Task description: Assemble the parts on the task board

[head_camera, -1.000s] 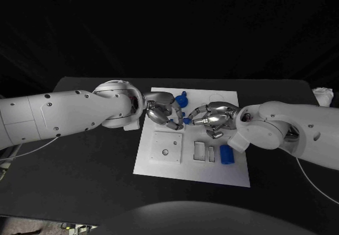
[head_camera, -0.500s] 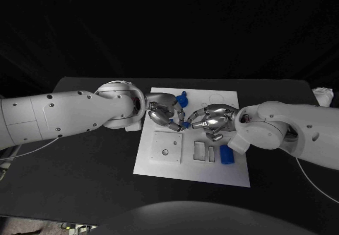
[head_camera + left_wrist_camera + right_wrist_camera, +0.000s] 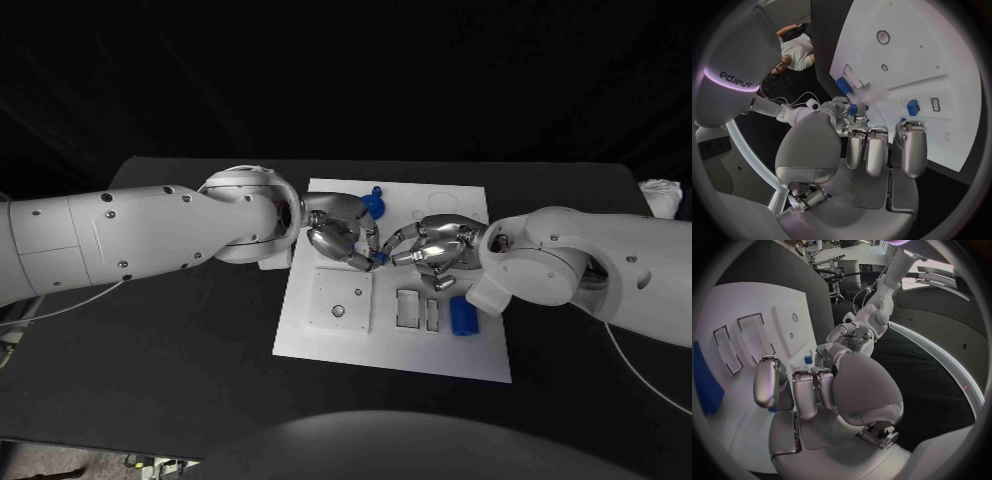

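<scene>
The white task board (image 3: 389, 345) lies mid-table. Both hands meet above its middle. My right hand (image 3: 433, 248) pinches a small blue part (image 3: 379, 257) at its fingertips. My left hand (image 3: 336, 235) reaches in from the other side, and its fingers touch the same part; whether they grip it I cannot tell. In the left wrist view the small blue part (image 3: 856, 107) sits just beyond my left hand (image 3: 879, 150), against the right hand (image 3: 839, 107). A blue part (image 3: 372, 205) stands at the board's far edge. A longer blue part (image 3: 462, 315) lies on the board below the right hand.
A square recessed plate (image 3: 342, 300) and two narrow slots (image 3: 418, 310) sit on the board's near half. The right wrist view shows the board (image 3: 748, 305), the long blue part (image 3: 704, 380) and the left hand (image 3: 851, 332). Black table (image 3: 173, 350) surrounds the board.
The left hand has barely moved. The small blue part now sits between both sets of fingertips.
</scene>
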You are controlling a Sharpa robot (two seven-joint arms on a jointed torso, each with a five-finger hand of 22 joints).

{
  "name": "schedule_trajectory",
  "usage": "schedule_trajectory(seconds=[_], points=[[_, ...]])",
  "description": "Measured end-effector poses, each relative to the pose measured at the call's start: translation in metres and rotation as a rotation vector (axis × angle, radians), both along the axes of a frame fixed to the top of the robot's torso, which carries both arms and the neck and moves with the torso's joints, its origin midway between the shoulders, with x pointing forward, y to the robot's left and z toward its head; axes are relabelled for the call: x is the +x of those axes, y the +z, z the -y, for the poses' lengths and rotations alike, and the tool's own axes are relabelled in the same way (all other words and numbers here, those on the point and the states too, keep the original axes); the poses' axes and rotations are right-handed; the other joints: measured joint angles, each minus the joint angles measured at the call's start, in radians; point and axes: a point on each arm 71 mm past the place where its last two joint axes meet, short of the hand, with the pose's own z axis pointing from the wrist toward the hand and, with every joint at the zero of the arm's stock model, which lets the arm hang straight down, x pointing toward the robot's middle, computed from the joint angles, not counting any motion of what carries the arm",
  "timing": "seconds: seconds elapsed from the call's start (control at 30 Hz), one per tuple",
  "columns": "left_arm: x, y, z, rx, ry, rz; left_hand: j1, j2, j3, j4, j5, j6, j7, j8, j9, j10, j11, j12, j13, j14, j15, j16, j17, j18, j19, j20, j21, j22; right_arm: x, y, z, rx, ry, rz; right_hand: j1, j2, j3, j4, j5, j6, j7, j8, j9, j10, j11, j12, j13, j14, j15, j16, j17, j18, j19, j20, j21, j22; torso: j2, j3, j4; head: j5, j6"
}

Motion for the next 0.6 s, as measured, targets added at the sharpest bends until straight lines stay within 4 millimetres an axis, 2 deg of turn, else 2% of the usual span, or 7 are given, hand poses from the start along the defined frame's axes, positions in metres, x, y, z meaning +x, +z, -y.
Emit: schedule_trajectory(seconds=[0.33, 0.6], points=[[-0.0001, -0.0008, 0.0005, 0.005, -0.008, -0.009, 0.016, 0.005, 0.023, -0.001, 0.03, 0.011, -0.004, 0.01, 0.003, 0.0, 0.0, 0.0, 0.0, 0.0, 0.0, 0.0, 0.001, 0.0, 0.0, 0.0, 0.0, 0.0, -0.0005, -0.0005, -0.0004, -0.009, 0.011, -0.003, 0.0, 0.0, 0.004, -0.004, 0.0, 0.004, 0.004, -0.002, -0.005, 0.0, 0.0, 0.0, 0.0, 0.0, 0.0, 0.0, 0.0, 0.0, 0.0, 0.0, 0.0, 0.0, 0.0, 0.0, 0.0, 0.002, 0.0], [-0.0001, -0.0012, 0.0023, 0.008, -0.015, -0.014, 0.05, -0.003, 0.056, -0.001, 0.03, 0.048, -0.009, 0.01, -0.006, 0.0, 0.0, 0.0, 0.0, 0.0, 0.0, 0.0, 0.001, 0.0, 0.0, 0.0, 0.001, 0.0, -0.0008, -0.0006, -0.0015, -0.012, 0.019, 0.0, 0.0, 0.0, 0.004, -0.004, 0.0, 0.003, 0.004, -0.006, -0.006, 0.0, 0.0, 0.0, 0.0, 0.0, 0.0, 0.0, 0.0, 0.0, 0.0, 0.0, 0.0, 0.0, 0.0, 0.0, 0.0001, 0.004, 0.0]])
